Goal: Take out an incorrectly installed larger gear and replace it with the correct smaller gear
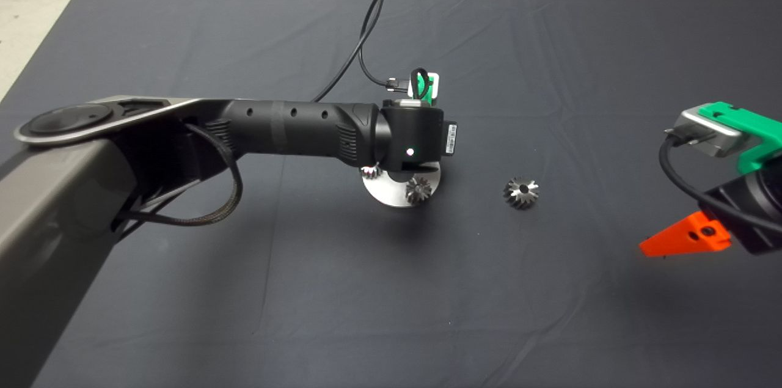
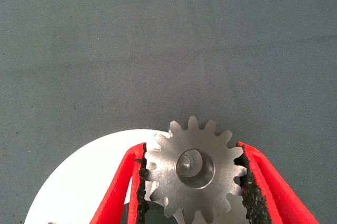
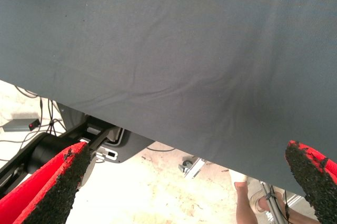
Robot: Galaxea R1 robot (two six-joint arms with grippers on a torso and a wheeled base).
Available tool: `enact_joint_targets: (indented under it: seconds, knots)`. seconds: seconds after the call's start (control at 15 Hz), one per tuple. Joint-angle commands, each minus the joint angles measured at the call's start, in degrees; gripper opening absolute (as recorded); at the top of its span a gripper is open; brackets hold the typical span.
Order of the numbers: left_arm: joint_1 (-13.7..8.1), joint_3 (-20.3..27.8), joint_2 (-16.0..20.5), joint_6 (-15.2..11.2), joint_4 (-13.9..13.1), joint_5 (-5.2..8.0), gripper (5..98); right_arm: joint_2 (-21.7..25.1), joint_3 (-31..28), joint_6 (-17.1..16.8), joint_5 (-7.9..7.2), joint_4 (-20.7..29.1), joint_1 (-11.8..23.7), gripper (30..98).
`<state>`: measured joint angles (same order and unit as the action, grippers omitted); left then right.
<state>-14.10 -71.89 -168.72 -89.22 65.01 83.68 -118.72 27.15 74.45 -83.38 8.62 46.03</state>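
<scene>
Dark worktop (image 1: 183,314): left claw (image 2: 192,176) pinching the smaller gear (image 2: 195,174) over a round plate (image 1: 391,195); right claw (image 3: 189,182) spread, parked right; larger gear (image 1: 520,192) lies loose.

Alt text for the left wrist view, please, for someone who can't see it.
The left pincer grips the smaller gear by its teeth between two red fingers, above a round white plate on the dark mat.
</scene>
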Motion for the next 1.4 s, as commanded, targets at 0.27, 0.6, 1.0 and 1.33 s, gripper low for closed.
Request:
enact_joint_targets:
  seconds: [0.27, 0.6, 1.0, 1.33]
  knots:
    - [-0.2, 2.2, 0.2, 0.0, 1.3, 0.35, 35.2, 0.2, -0.2, 0.4, 0.15, 1.9, 1.1, 97.7]
    - [-0.1, 2.7, 0.5, 0.0, 1.3, 0.44, 35.2, 0.2, -0.2, 0.4, 0.15, 1.9, 1.1, 97.7]
    - [-0.1, 2.3, 0.1, 0.0, 2.1, 0.26, 35.2, 0.2, -0.2, 0.4, 0.15, 1.8, 1.1, 97.7]
    - [-0.1, 2.1, 0.0, 0.0, 2.2, 0.17, 35.2, 0.2, -0.2, 0.4, 0.15, 1.8, 1.1, 97.7]
